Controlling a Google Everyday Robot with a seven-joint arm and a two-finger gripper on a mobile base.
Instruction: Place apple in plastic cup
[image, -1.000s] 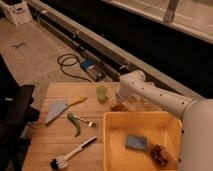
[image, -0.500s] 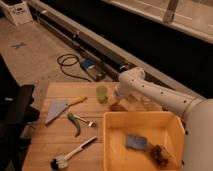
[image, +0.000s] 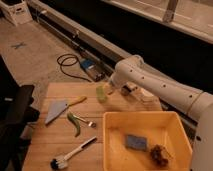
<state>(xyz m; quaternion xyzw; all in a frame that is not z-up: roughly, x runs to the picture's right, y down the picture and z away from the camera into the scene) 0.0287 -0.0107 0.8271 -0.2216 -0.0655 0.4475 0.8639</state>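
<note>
The light-green plastic cup (image: 101, 93) stands upright near the back middle of the wooden table (image: 55, 137). My white arm reaches in from the right, bends at its elbow (image: 127, 67) and points down. The gripper (image: 112, 89) hangs well above the table, higher than the cup's rim. The apple does not show; the gripper and wrist hide the spot just right of the cup.
A whitish clear cup (image: 145, 94) and a dark object (image: 129, 90) sit behind the arm. A yellow bin (image: 107, 142) at front right holds a blue sponge (image: 135, 141) and a brown lump (image: 159, 154). A scraper (image: 56, 109), green vegetable (image: 74, 124), fork (image: 88, 121) and brush (image: 70, 155) lie left.
The arm has risen and moved a little left, lifting the gripper well above the table. A reddish spot seen earlier under the gripper is no longer visible.
</note>
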